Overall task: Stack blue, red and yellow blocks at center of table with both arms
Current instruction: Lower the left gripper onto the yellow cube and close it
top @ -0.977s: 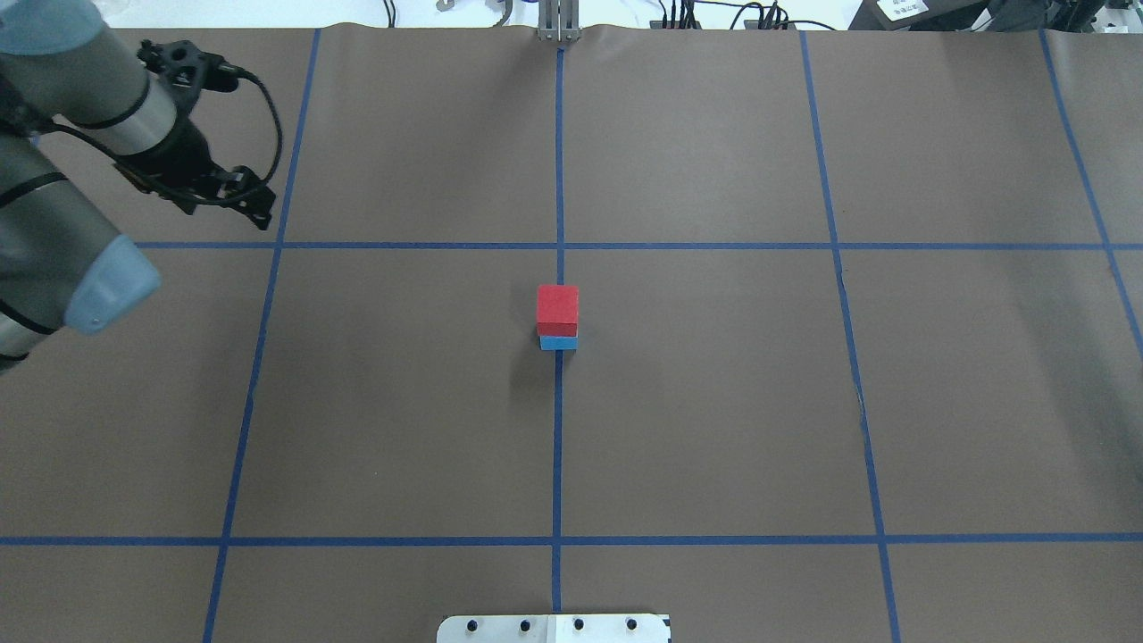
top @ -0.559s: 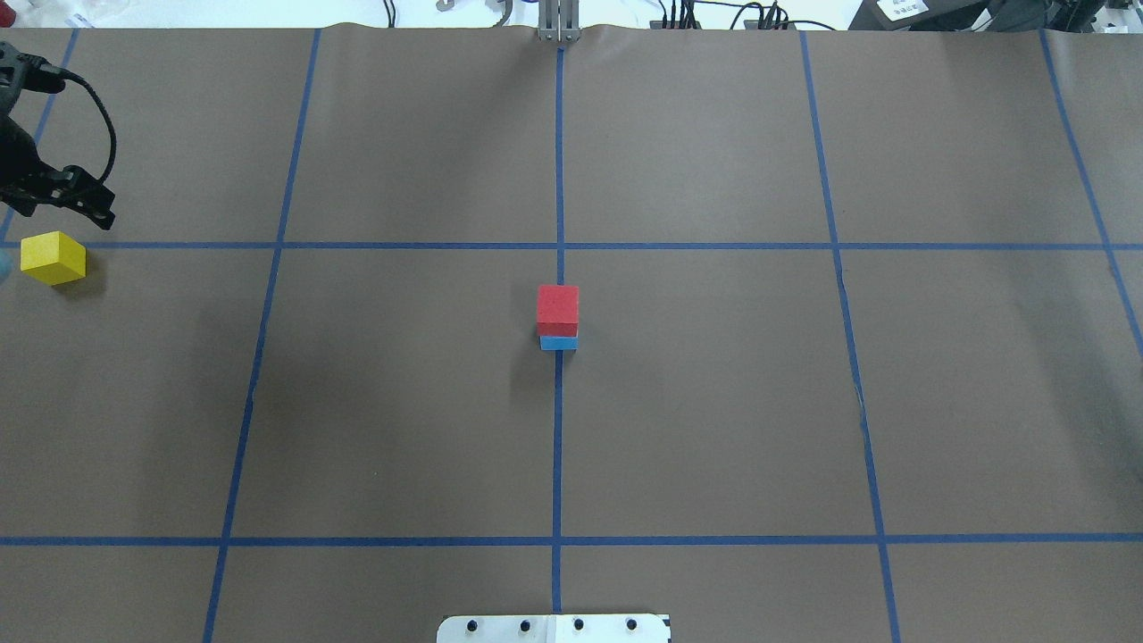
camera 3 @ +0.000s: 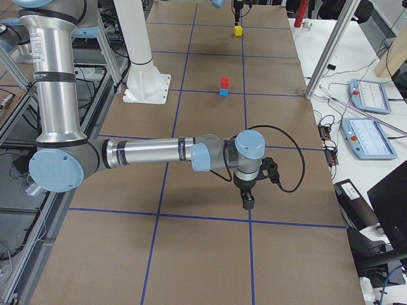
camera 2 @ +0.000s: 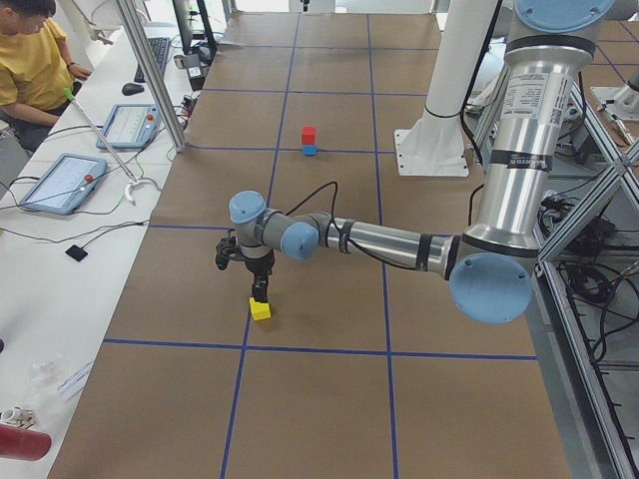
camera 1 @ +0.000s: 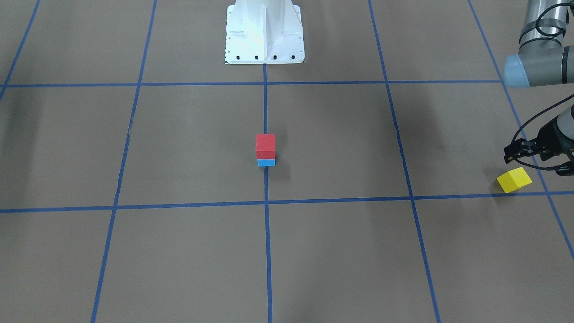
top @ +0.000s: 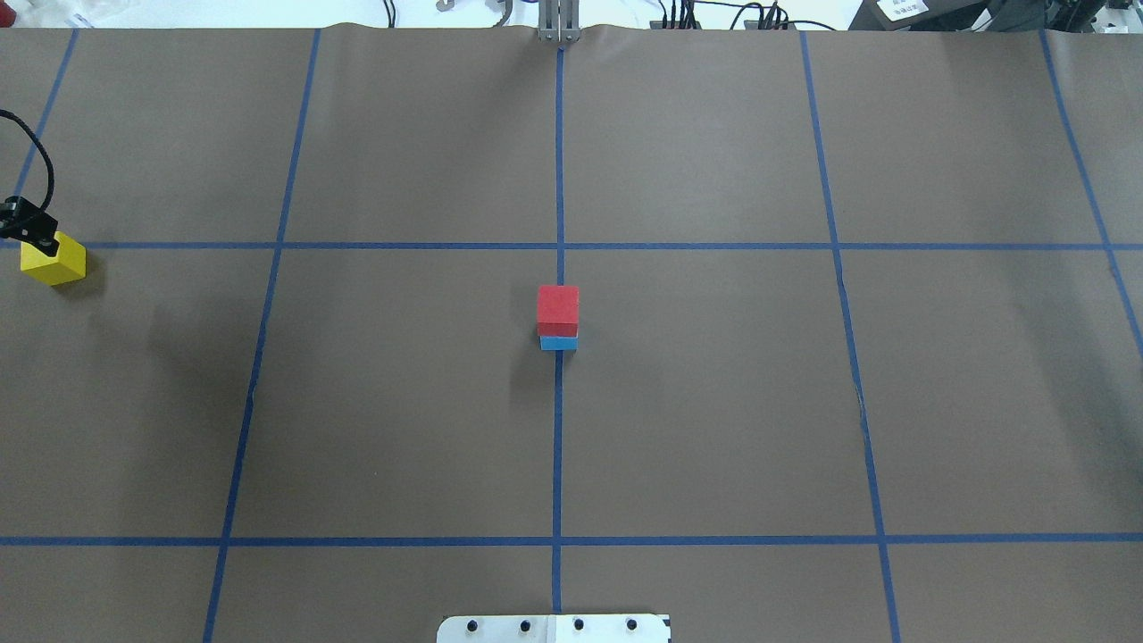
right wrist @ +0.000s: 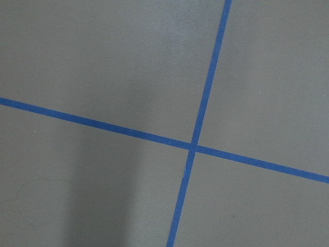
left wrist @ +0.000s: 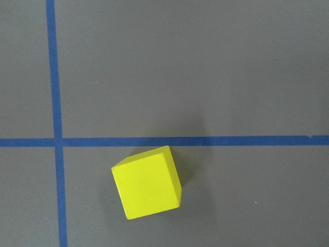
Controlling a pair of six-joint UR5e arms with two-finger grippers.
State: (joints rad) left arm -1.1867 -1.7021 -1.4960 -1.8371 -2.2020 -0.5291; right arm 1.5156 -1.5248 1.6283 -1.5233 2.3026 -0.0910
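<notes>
A red block (top: 558, 306) sits on a blue block (top: 558, 343) at the table's center; the stack also shows in the front-facing view (camera 1: 265, 146). A yellow block (top: 55, 261) lies alone at the far left edge, just below a blue tape line, and fills the lower middle of the left wrist view (left wrist: 146, 190). My left gripper (camera 2: 260, 291) points down just above it, apart from it; I cannot tell if it is open. My right gripper (camera 3: 247, 202) hangs over bare table far from the blocks; I cannot tell its state.
Blue tape lines divide the brown table into a grid. The white robot base (camera 1: 264, 31) stands at the near middle edge. An operator in yellow (camera 2: 35, 60) sits by tablets beyond the far edge.
My left arm has swung left and out of most of the overhead view, uncovering the yellow block. Its gripper now overlaps the block's top corner. The red-on-blue stack has not moved.
</notes>
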